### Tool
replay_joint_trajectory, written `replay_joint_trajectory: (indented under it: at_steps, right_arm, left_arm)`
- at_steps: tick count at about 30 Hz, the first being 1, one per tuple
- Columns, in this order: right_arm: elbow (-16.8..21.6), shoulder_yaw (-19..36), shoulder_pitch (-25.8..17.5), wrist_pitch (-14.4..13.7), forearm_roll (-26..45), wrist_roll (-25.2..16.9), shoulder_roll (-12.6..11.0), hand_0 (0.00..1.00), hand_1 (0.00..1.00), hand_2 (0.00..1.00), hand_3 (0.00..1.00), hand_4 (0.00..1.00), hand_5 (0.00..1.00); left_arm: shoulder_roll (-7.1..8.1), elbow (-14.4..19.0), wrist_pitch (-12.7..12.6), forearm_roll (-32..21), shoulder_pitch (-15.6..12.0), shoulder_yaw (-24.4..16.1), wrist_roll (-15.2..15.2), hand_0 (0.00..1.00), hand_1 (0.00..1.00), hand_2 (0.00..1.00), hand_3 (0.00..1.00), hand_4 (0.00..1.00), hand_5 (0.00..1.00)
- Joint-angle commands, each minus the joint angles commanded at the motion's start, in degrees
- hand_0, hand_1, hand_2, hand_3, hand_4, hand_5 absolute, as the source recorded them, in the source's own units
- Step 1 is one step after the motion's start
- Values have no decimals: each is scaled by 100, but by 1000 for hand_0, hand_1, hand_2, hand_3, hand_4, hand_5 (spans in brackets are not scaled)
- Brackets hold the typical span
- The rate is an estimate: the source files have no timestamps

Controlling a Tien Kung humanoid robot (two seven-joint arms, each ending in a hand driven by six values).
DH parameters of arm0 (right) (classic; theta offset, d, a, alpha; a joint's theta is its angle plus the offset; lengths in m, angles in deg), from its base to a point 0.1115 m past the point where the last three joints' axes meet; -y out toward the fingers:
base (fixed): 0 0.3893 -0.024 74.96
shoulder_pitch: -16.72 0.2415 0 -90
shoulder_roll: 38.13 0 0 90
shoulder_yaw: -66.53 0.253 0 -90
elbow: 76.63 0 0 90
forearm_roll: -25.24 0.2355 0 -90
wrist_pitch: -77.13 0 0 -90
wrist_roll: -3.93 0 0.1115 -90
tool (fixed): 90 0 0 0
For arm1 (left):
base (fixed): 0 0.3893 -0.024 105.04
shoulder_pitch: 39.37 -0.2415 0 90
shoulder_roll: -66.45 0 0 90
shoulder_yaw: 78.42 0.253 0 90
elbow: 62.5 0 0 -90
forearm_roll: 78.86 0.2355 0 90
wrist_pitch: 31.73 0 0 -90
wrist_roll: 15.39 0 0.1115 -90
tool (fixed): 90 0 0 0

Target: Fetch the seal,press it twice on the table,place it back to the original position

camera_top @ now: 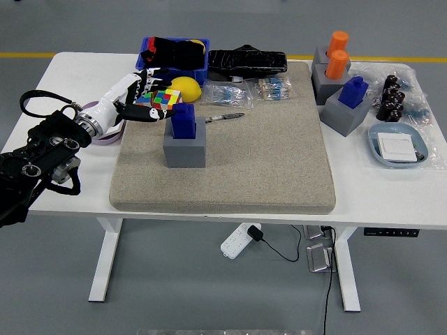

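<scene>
Beige mat (265, 160) covers the white counter (391, 188). At its ten o'clock, a blue seal (184, 120) stands upright in a gray block (185, 148). Left hand (136, 98), fingers spread and empty, hovers just beside it at nine o'clock, near a colorful cube (162, 98).

White table (63, 77) under beige mat (265, 167)

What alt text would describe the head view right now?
The robot's left hand, fingers open, hovers just left of a blue seal standing in a grey block on a beige mat. Another blue seal in a grey holder sits at the mat's right.
</scene>
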Motion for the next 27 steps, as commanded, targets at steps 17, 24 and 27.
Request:
replay_joint_trajectory:
  at_steps: [17,24,27]
  right_arm:
    - [10,-34,-15,18,9,-7,32,758,674,667,615,763,492]
    - [12,-7,-13,11,0,-9,47,758,674,667,615,764,491]
    - [13,-13,-12,12,1,-7,58,758,674,667,615,765,492]
  left_arm:
    - [-155,-15,36,-120,-148,21,-74,932,814,799,892,894,2]
    - [-249,-69,-6,-193,-197,-12,-120,928,812,796,891,895,2]
    - [-289,-75,-24,-185,-229,-4,-137,927,807,793,889,892,2]
